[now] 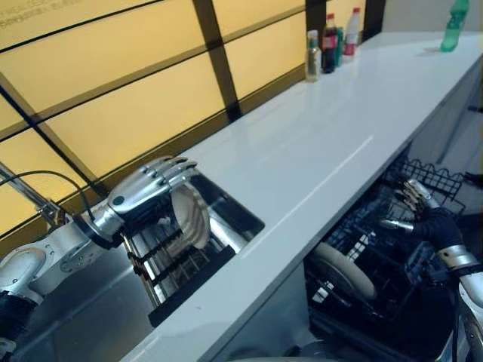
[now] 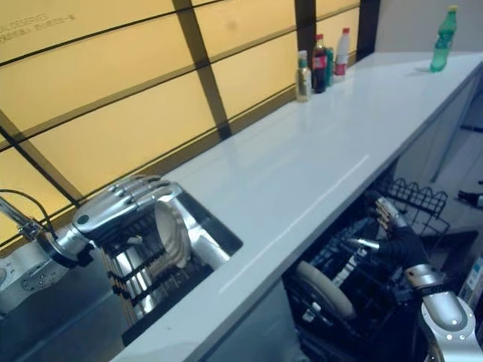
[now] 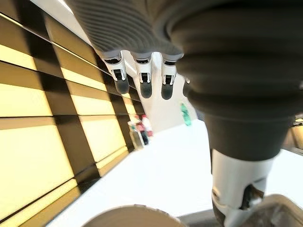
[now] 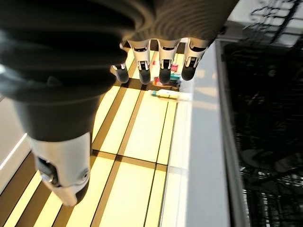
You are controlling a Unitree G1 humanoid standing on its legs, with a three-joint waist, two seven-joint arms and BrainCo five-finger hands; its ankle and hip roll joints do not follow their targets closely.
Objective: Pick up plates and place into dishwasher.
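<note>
A pale plate (image 1: pixel 192 222) stands on edge in a dark wire rack (image 1: pixel 177 264) inside the sink, at the lower left. My left hand (image 1: pixel 143 192) hovers over its top rim, open, with straight fingers (image 3: pixel 142 75) reaching past the rim (image 3: pixel 128 215); nothing is held. A second pale plate (image 1: pixel 343 271) stands in the black dishwasher rack (image 1: pixel 426 177) below the counter's front edge. My right hand (image 1: pixel 426 215) is over that rack, to the right of the plate, open and holding nothing, its fingers (image 4: pixel 163 61) straight.
A long white countertop (image 1: pixel 317 143) runs from the sink to the far right. Four bottles (image 1: pixel 328 45) stand at its back against the yellow panelled wall, and a green bottle (image 1: pixel 453 26) stands further along. The sink's steel rim (image 1: pixel 226 241) borders the plate.
</note>
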